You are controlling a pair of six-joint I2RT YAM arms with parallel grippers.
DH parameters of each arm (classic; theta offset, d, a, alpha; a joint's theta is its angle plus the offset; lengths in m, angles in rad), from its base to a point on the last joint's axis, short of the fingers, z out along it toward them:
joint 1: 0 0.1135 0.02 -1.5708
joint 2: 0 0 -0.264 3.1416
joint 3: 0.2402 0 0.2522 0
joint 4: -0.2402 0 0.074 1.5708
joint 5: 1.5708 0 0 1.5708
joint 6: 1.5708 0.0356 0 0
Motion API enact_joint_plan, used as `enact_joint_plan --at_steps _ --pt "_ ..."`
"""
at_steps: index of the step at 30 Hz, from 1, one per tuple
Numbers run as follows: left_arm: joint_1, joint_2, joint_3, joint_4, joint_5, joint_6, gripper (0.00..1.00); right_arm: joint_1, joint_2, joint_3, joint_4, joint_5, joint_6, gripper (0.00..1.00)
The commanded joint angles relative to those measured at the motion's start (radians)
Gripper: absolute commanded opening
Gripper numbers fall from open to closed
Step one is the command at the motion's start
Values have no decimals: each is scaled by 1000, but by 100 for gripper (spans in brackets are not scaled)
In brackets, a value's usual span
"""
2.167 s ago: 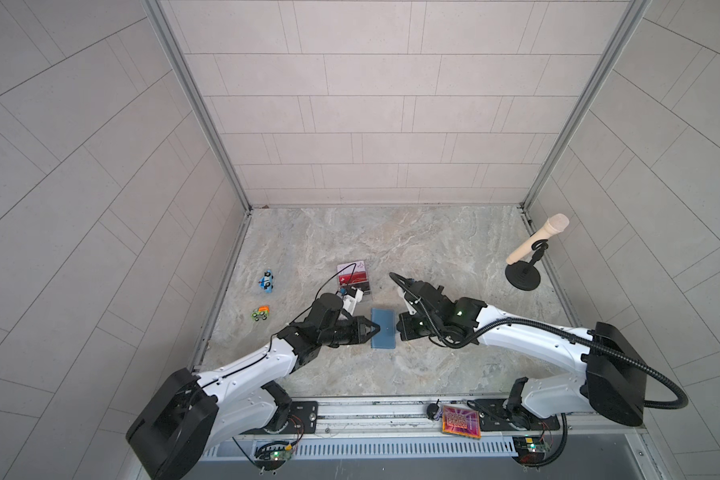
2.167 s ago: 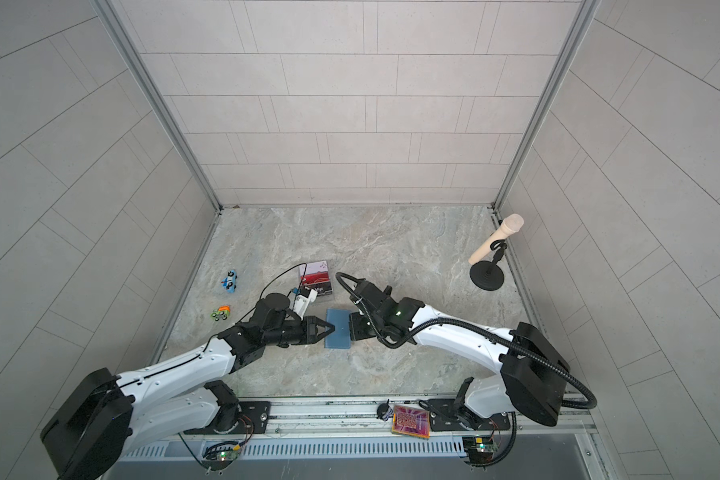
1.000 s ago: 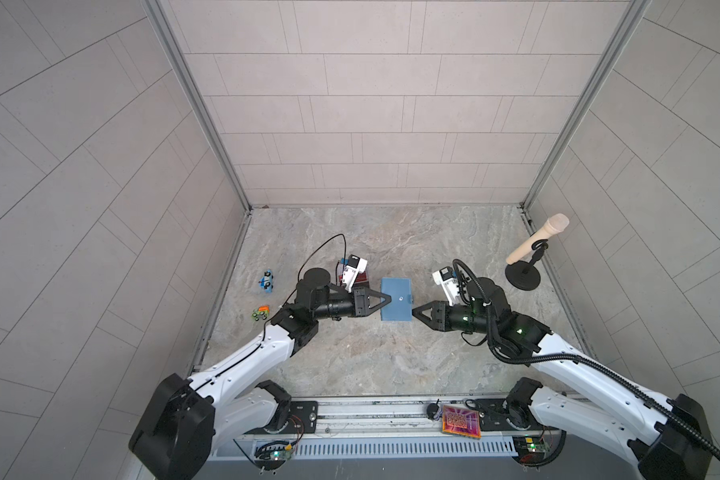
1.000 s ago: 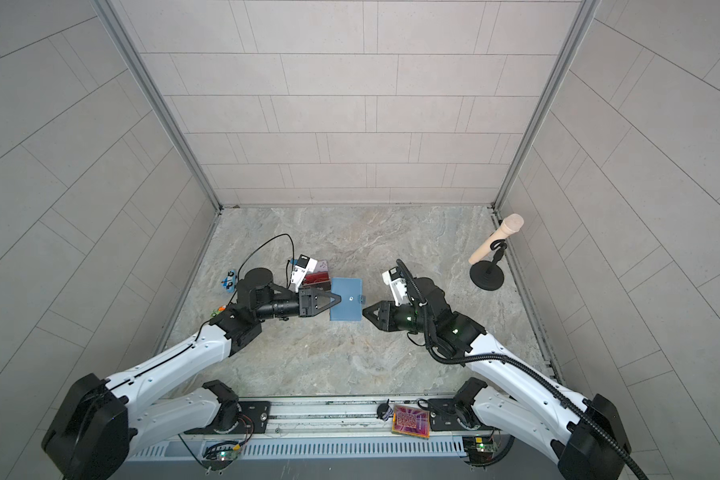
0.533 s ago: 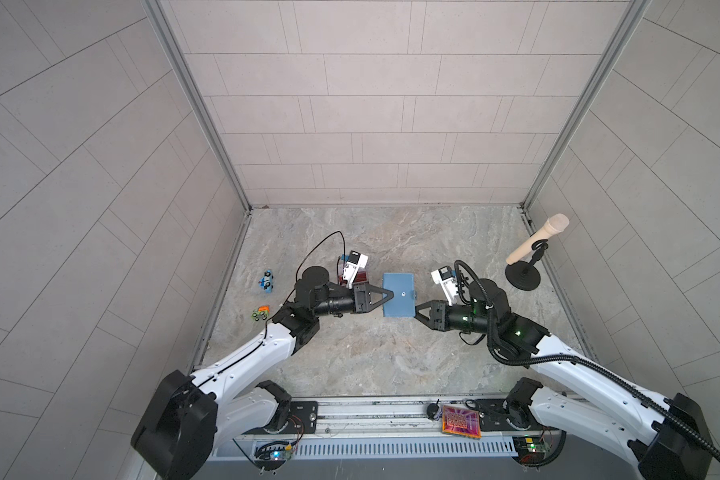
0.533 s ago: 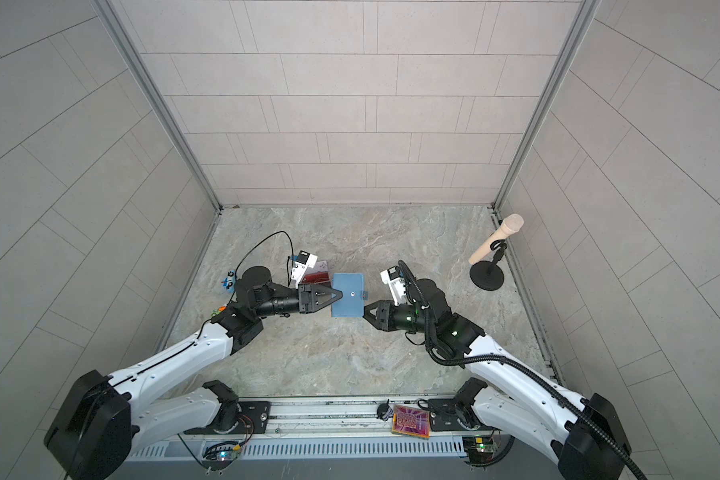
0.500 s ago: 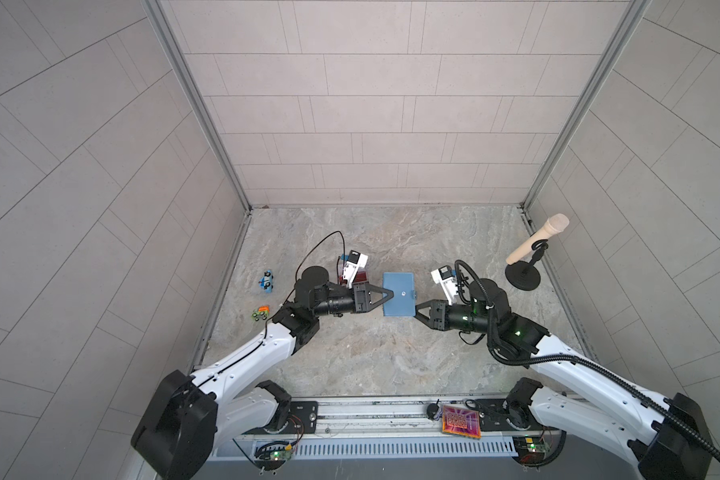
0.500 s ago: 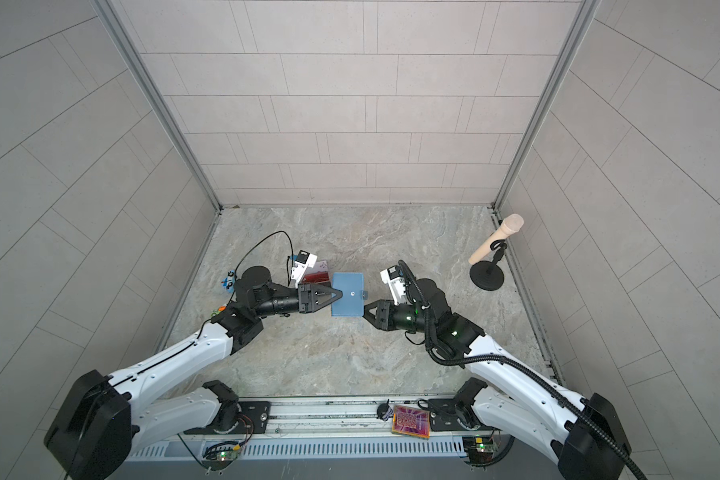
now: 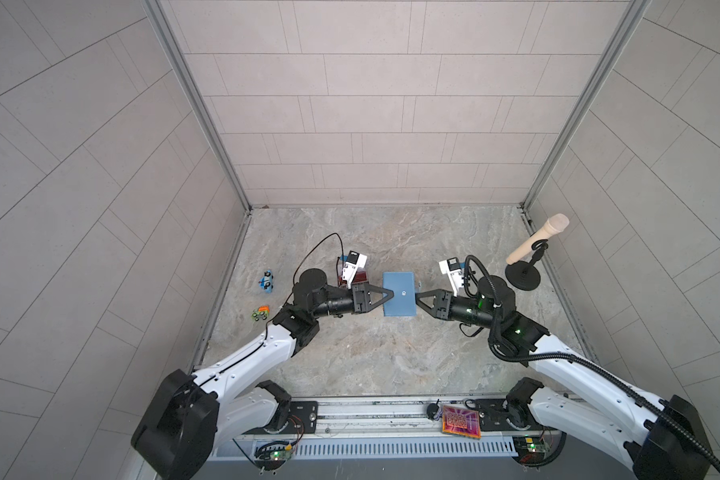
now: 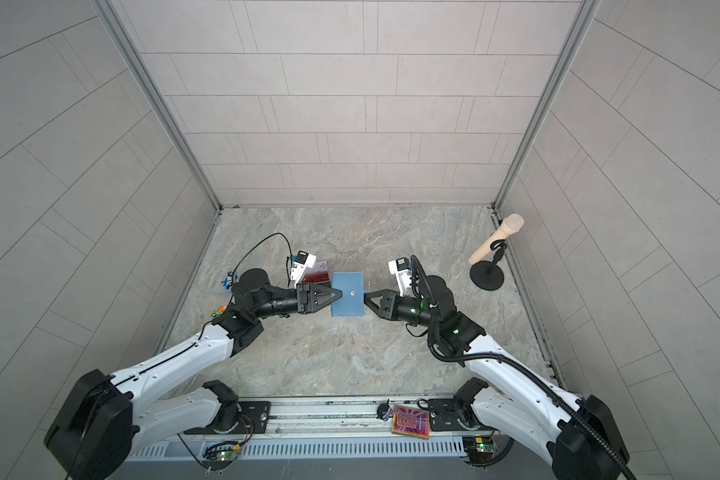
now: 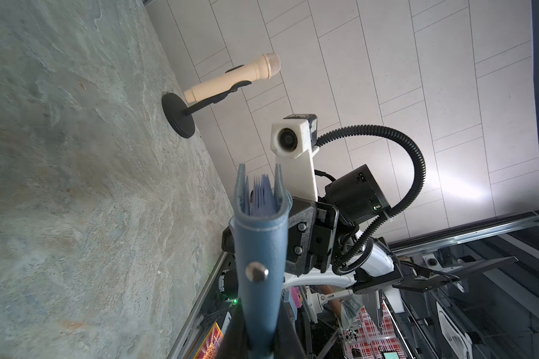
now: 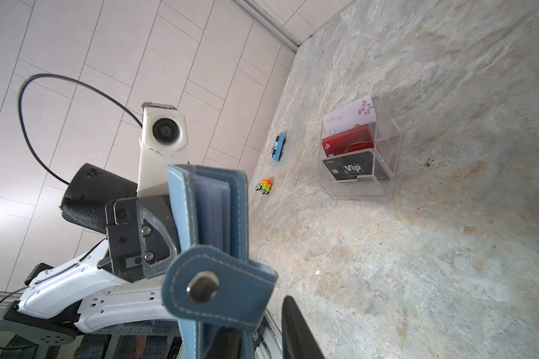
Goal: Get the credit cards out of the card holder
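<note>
The slate-blue card holder (image 9: 399, 295) (image 10: 348, 295) hangs above the middle of the table. My left gripper (image 9: 389, 293) (image 11: 260, 338) is shut on its spine side. The holder's snap tab (image 12: 218, 286) is undone and its two covers stand slightly apart over clear sleeves (image 12: 213, 214). My right gripper (image 9: 418, 296) (image 12: 259, 338) is at the holder's free edge. Its jaws straddle one cover, with a gap showing beside one finger (image 12: 293, 326). Three credit cards stand in a clear stand: whitish (image 12: 349, 116), red (image 12: 349, 143) and black (image 12: 352, 169).
The clear acrylic stand (image 12: 386, 149) sits on the table behind my left wrist. Two toy cars (image 9: 268, 281) (image 9: 260, 312) lie near the left wall. A microphone on a black stand (image 9: 524, 257) is at the right. A patterned tile (image 9: 460, 420) lies on the front rail.
My right gripper has moved slightly toward the back along the holder's free edge. My left gripper still holds the holder raised, almost in the same place.
</note>
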Motion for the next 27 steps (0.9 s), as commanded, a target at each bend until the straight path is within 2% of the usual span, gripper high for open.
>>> enact_joint_plan --at_steps 1,14,22,27 --pt "2 4 -13 98 23 -26 1 -7 11 5 89 -39 48 25" --pt "-8 53 -10 190 19 -73 1 -2 42 -1 187 -96 92 25" --pt "-7 85 5 215 14 -80 5 -1 37 -8 223 -106 115 24" --pt "-8 97 10 203 15 -70 8 -1 25 -5 222 -105 119 19"
